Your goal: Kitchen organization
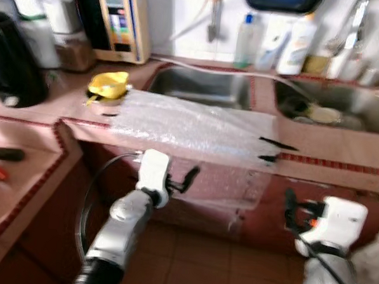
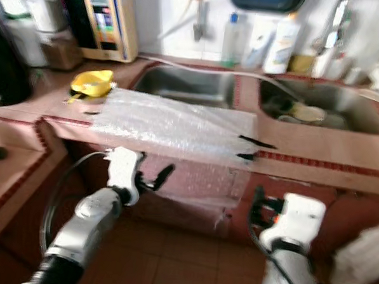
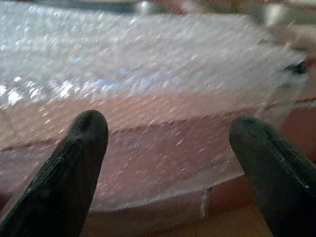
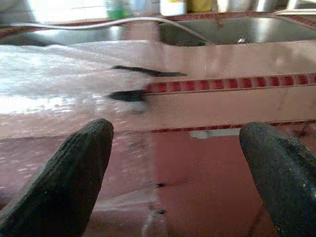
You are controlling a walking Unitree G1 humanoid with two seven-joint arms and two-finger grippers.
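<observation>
Running across the whole scene is a reddish-brown tiled counter (image 1: 342, 147) with a double steel sink (image 1: 202, 86) set into it. Over the counter's front part, before the left basin, lies a big sheet of clear bubble wrap (image 1: 190, 126); it spreads flat on top and hangs down over the front edge, with dark strips of tape at its right side. Behind the counter, against the wall, stand a beige box-shaped appliance (image 1: 116, 20) and several bottles (image 1: 296, 42). A yellow plastic item (image 1: 108, 85) sits on the counter, touching the wrap's far left corner.

Below the counter edge the left gripper (image 3: 168, 148) is raised close to the hanging part of the wrap, its fingers spread wide and holding nothing. The right gripper (image 4: 177, 163) hovers lower, near the wrap's right edge, also spread wide and empty.
</observation>
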